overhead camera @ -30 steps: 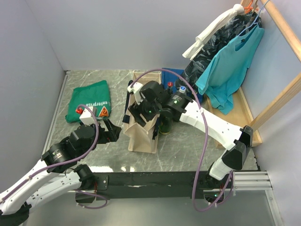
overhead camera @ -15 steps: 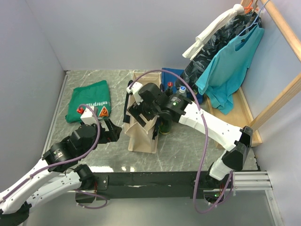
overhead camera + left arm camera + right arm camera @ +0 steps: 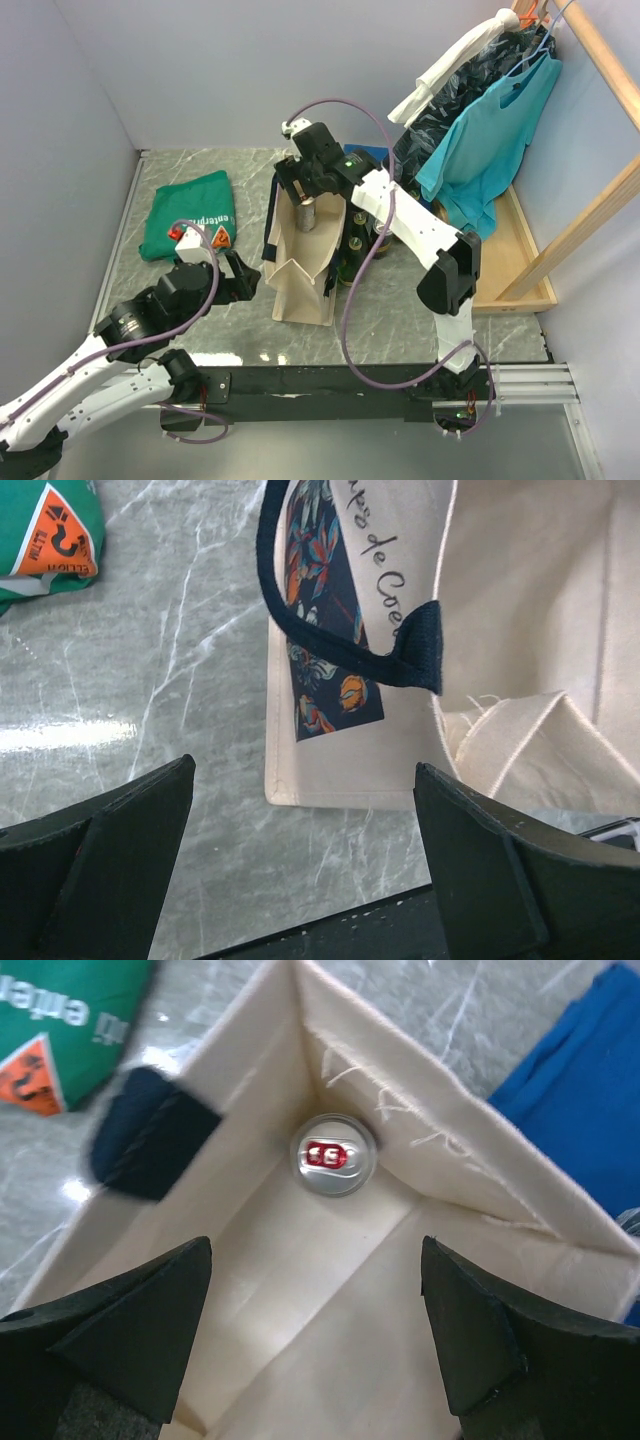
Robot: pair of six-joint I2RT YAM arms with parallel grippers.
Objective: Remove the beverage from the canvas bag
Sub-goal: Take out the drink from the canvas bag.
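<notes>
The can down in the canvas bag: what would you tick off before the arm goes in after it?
1. Can visible, upright, top facing up: ok.
2. Canvas bag mouth spread open: ok.
3. Right gripper open, above the mouth: ok.
4. Navy handle clear of the can: ok.
5. Room for the gripper around the can: cannot tell; it sits in a corner fold.
6. Bag steadied: not ok; left gripper is open beside it, holding nothing.
</notes>
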